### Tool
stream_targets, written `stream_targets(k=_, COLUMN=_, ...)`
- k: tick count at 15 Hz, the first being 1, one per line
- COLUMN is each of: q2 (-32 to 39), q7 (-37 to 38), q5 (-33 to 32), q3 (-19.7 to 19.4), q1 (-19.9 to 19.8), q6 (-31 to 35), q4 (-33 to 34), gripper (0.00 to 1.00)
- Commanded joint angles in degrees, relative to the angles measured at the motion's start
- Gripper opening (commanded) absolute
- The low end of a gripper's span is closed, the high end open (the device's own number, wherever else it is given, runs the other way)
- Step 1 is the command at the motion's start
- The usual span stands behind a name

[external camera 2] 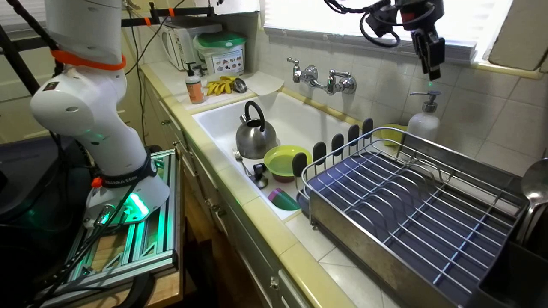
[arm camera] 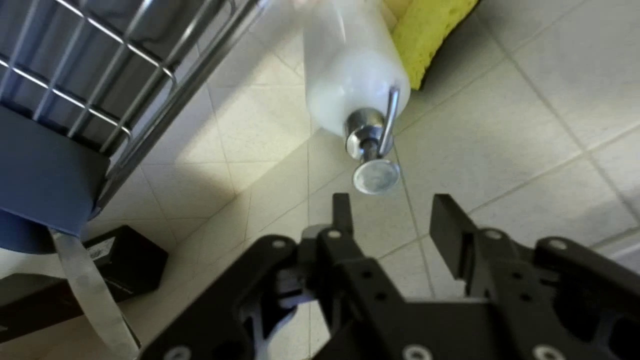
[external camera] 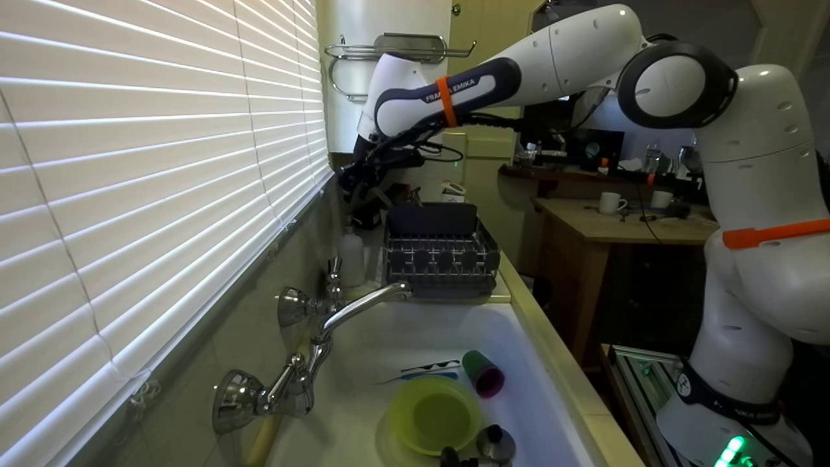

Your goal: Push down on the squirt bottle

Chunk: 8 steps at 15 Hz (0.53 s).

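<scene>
Just above the pump (arm camera: 376, 177) of the squirt bottle (external camera 2: 423, 125) hangs the gripper (arm camera: 392, 210), clear of it, its fingers (arm camera: 342, 212) spread apart — the bottle upright at the back edge of the counter (external camera 2: 338, 250), between the dish rack (external camera 2: 355, 237) and the tiled wall (external camera 2: 471, 107), a yellow sponge (arm camera: 425, 37) beside it.

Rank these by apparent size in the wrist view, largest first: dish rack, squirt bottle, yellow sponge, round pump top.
1. dish rack, cut off by the picture edge
2. squirt bottle, pump included
3. yellow sponge, also cut off
4. round pump top
</scene>
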Motion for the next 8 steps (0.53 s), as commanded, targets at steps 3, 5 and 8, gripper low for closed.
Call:
stream_targets(k=3, q2=-15.4, q7=-6.2, q5=-0.8, q3=2.9, q1=1.0, q6=-20.6, q4=-10.3, gripper=0.93)
stream_targets(k=5, q2=-18.7, q7=-9.4, q5=-1.1, q3=3.4, q1=0.5, q6=-27.7, q4=-12.3, gripper=1.00)
stream_targets(k=8, q2=-22.6, q7=-17.5, q5=-1.0, q3=3.4, q1=-0.2, q6=-35.3, q4=-15.6, gripper=1.00)
